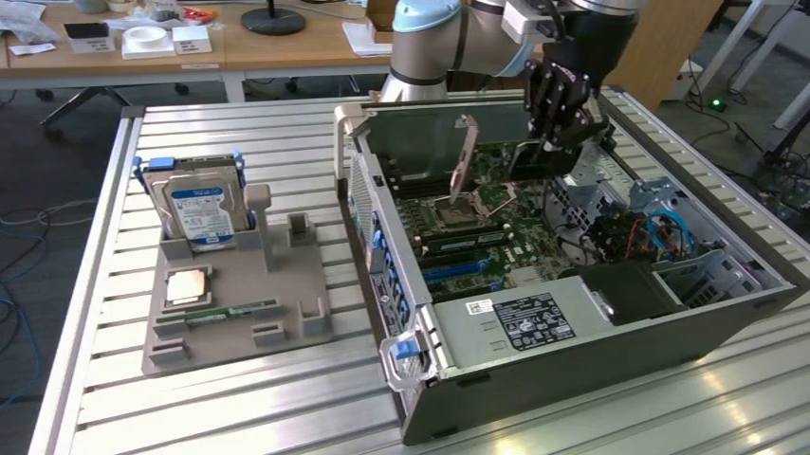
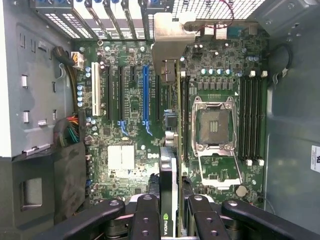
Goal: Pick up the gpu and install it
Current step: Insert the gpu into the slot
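Observation:
The gpu [image 1: 532,161] hangs inside the open computer case [image 1: 570,379], above the motherboard [image 1: 469,232], with its silver end bracket [image 1: 464,156] toward the case's rear wall. My gripper [image 1: 566,133] is shut on the card's upper edge. In the wrist view the gpu [image 2: 170,170] is seen edge-on between my black fingers [image 2: 145,217], an NVIDIA label showing on it. Its bracket [image 2: 170,37] lies by the rear slot openings. The card sits over the strip between the blue expansion slot [image 2: 145,92] and the CPU socket [image 2: 214,125]. Whether its edge touches a slot is hidden.
A grey parts holder [image 1: 285,313] at the exterior view's left carries an upright hard drive [image 1: 203,204], a RAM stick [image 1: 234,311] and a small chip [image 1: 188,284]. Inside the case are the power supply [image 1: 538,318], drive cage and blue cables [image 1: 665,232]. Case walls stand close around the card.

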Action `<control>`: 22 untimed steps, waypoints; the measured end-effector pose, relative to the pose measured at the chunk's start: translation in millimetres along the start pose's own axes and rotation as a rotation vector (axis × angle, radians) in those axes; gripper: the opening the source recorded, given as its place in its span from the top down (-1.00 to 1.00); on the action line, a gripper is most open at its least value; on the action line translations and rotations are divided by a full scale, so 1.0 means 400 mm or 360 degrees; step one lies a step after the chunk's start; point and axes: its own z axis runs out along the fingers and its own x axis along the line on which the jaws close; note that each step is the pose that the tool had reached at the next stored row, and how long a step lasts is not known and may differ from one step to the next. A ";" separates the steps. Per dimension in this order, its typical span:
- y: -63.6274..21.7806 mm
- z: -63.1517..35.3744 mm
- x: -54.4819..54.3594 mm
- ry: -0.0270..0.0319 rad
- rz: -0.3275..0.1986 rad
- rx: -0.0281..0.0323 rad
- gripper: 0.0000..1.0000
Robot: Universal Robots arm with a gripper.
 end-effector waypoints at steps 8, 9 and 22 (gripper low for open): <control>0.006 0.009 0.000 0.00002 -0.0003 0.00010 0.47; 0.006 0.009 0.000 0.00001 -0.0003 0.00011 0.47; 0.030 0.013 0.003 -0.00008 -0.0003 0.00065 0.47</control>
